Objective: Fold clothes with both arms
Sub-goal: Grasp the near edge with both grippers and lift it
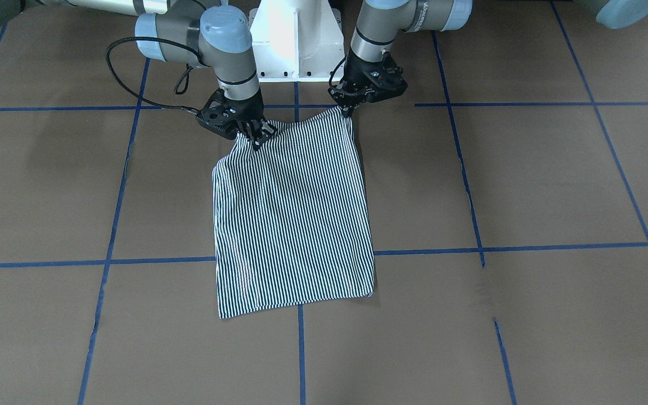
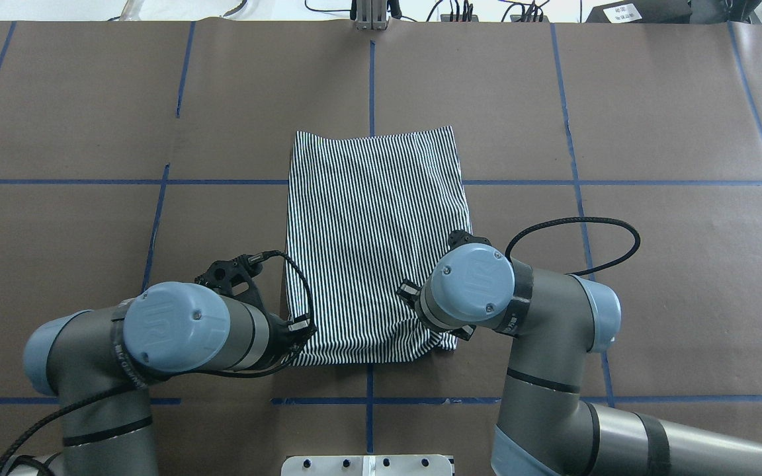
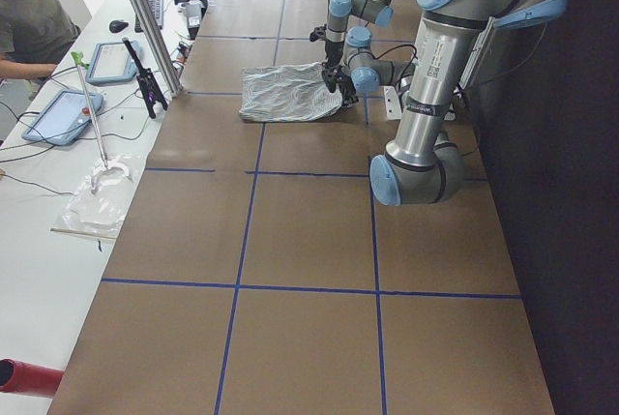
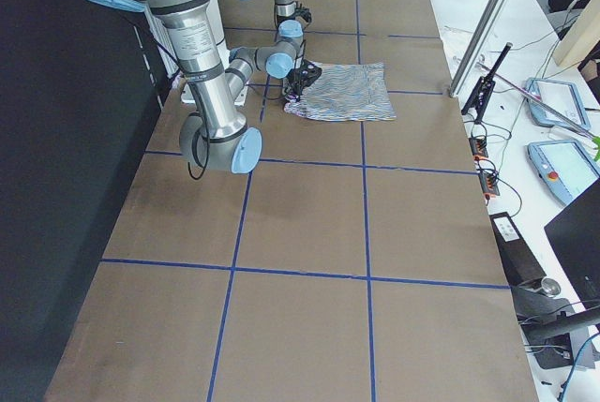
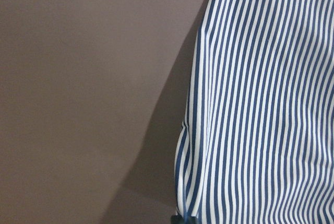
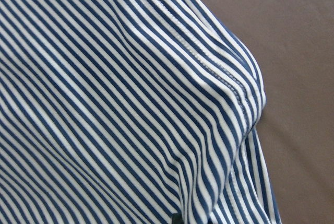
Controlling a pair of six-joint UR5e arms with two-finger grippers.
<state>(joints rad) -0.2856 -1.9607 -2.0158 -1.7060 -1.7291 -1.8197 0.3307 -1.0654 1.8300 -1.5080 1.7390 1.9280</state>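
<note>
Here's the shirt near the middle of the table, and it's already a tidy striped rectangle. No sleeve, collar or buttons are on show, so I'd judge the sides are tucked in and the first folds are done. From overhead, its long sides run from 6 to 12 o'clock, with the far edge lying flat at 12 and the near edge at 6 by the robot's base. Both arms are down at that near edge. The left gripper is on the 7 o'clock corner and the right gripper on the 5 o'clock corner, each with its fingers pinched narrow on a bit of cloth. In the front camera the two corners peak up toward the fingers while the rest lies flat. Both wrist cameras are full of stripes close up, and the fabric is humped under the right one. By my reading this is the start of the lengthwise fold. What's left is to carry the near edge up and over toward 12 o'clock, lay it on the far edge, let go, and perhaps halve it once more. The corner in the right gripper looks more bunched, so that side may land crooked.
</note>
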